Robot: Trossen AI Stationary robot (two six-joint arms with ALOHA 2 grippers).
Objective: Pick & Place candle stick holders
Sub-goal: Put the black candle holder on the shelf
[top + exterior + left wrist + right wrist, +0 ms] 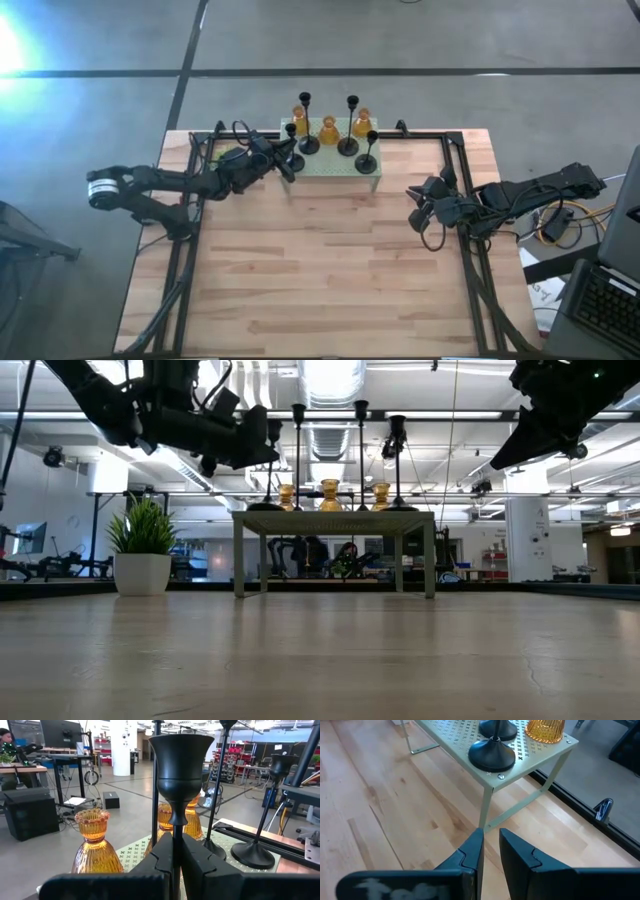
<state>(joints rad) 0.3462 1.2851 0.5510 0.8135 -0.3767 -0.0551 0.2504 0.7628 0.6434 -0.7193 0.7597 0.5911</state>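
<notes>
Fingers of your left hand (pixel 176 865) are pinching the thin stem of a black candle stick holder (pixel 179 765) at the near-left corner of the mint-green stand (pixel 335 162), where the other black and amber holders (pixel 329 130) are standing. You are working tight beside an amber one, so open the fingers and back away, leaving the stem vertical. Your right hand (pixel 489 852) is waiting off the stand's right end, fingers nearly together, holding nothing.
</notes>
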